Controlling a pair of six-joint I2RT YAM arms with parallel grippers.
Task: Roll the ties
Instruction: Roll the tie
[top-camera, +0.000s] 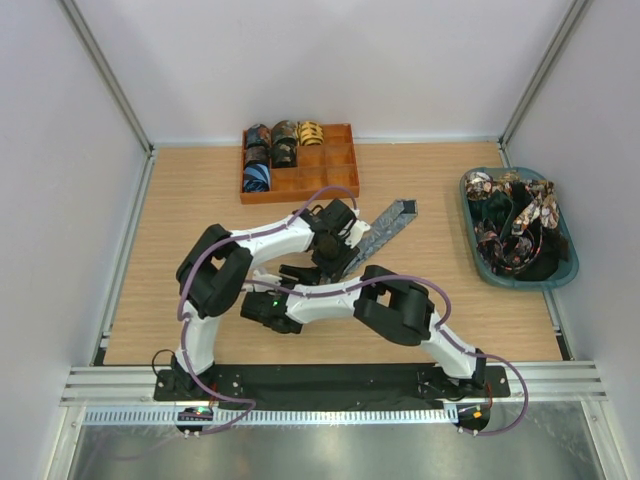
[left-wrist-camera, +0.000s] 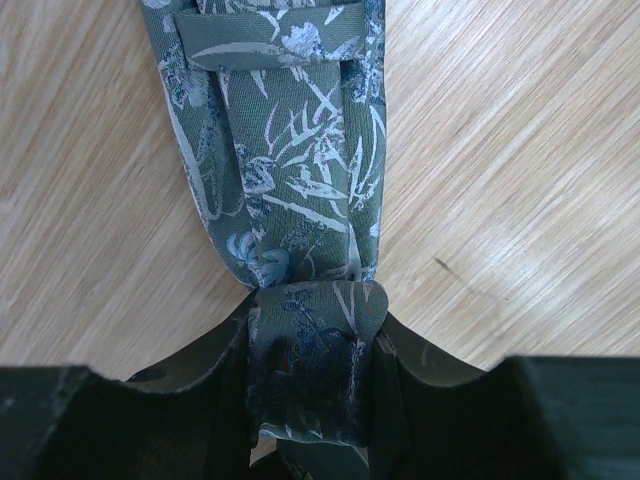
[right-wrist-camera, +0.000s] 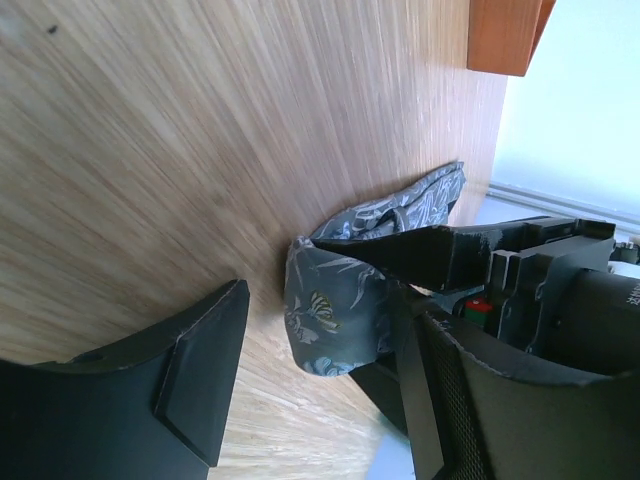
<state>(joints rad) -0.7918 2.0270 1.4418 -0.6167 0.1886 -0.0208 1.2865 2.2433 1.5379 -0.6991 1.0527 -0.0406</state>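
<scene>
A grey-blue floral tie (top-camera: 390, 222) lies flat on the wooden table, running up and to the right. My left gripper (top-camera: 336, 246) is shut on its folded near end; in the left wrist view the fold (left-wrist-camera: 310, 340) is pinched between the jaws (left-wrist-camera: 312, 375) and the rest of the tie (left-wrist-camera: 300, 170) stretches away. My right gripper (top-camera: 300, 273) is open just beside it. In the right wrist view its fingers (right-wrist-camera: 205, 375) stand on either side of the tie's rolled end (right-wrist-camera: 335, 290), without closing on it.
An orange-brown compartment tray (top-camera: 335, 170) at the back holds several rolled ties (top-camera: 272, 150). A teal basket (top-camera: 563, 270) at the right holds a heap of loose ties (top-camera: 512, 225). Grey walls bound the table. The two arms cross over the table's middle.
</scene>
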